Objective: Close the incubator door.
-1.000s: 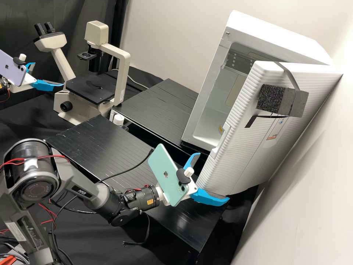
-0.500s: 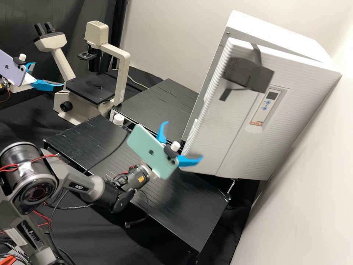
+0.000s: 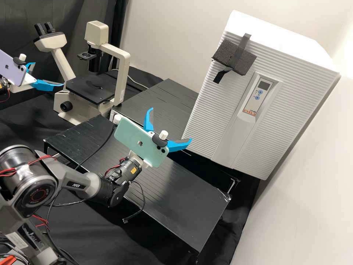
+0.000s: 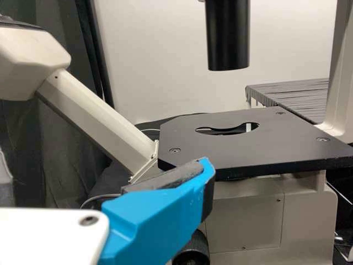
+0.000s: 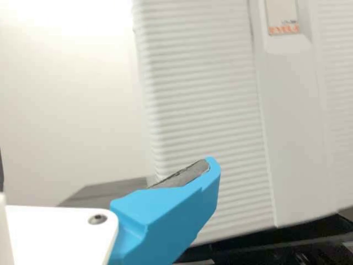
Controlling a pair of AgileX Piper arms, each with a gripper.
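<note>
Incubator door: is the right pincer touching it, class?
Cannot tell: in the high view, one fingertip of the right pincer overlaps the incubator door near its lower corner, hiding any gap or contact.

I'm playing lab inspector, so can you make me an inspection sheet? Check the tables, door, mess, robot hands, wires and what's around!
Surface: front table and back table, both black.
Job's things: the incubator door looks shut.
Clutter: a foam block taped on the door.
Right hand: open, near the door; nothing seen between its fingers.
Left hand: open, by the microscope; nothing seen in it.
Cables: a black cable crosses the front table; red wires on the right arm.
Surroundings: pale wall, dark curtain.
Spills: nothing seen.
</note>
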